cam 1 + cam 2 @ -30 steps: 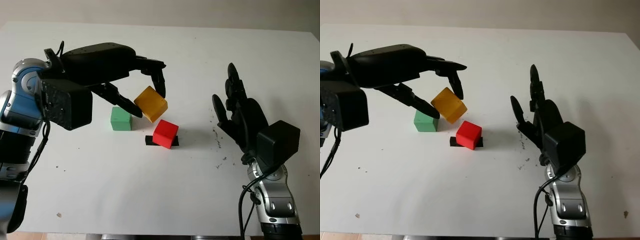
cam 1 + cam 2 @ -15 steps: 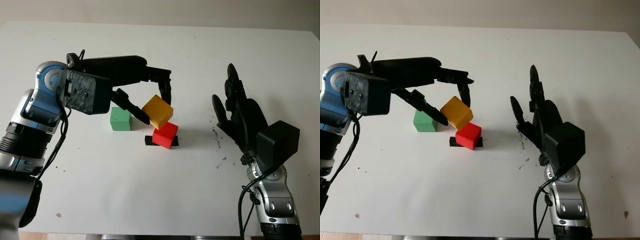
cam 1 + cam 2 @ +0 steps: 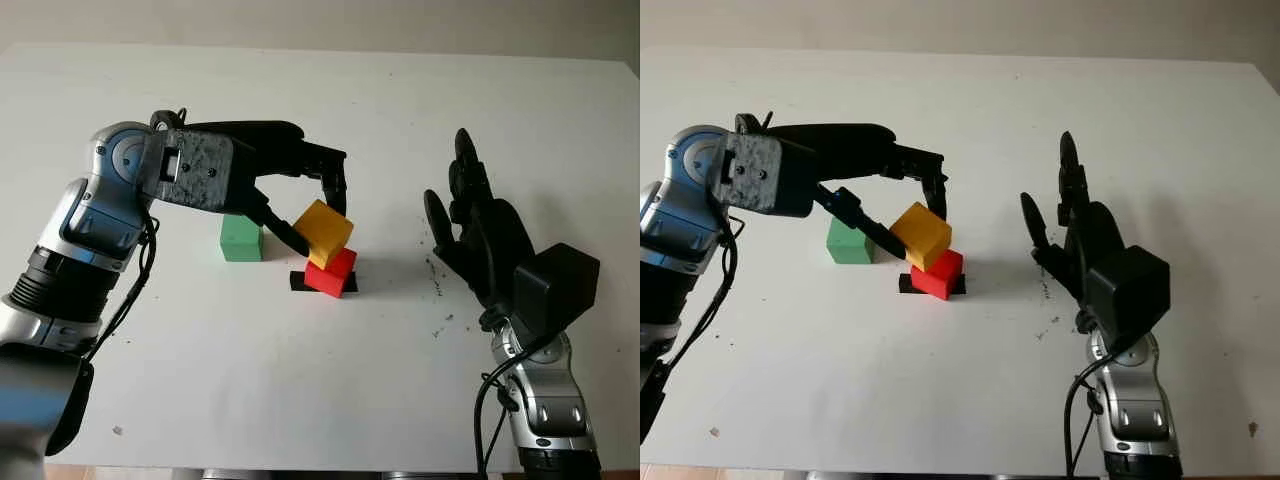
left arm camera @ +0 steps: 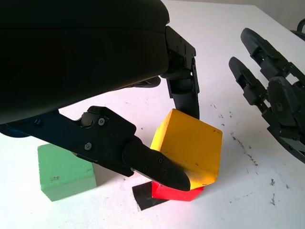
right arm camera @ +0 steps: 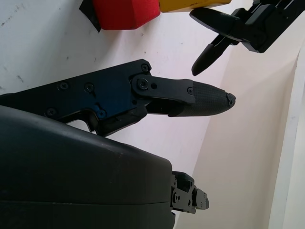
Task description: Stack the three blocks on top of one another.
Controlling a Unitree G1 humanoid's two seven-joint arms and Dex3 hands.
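The left hand point(image 3: 310, 205) pinches the matte yellow cube point(image 3: 324, 232) between 2 fingers, tilted corner-down on the red cube point(image 3: 331, 273) beneath, green cube point(image 3: 241, 238) beside; the right hand point(image 3: 478, 232) hovers open, well apart.

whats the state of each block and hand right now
yellow block: held by the left hand, tilted, sitting on the red block
red block: on the table, on a black marker, under the yellow block
green block: on the table, apart from the other two, not stacked
left hand: shut on the yellow block
right hand: open, raised to the blocks' right
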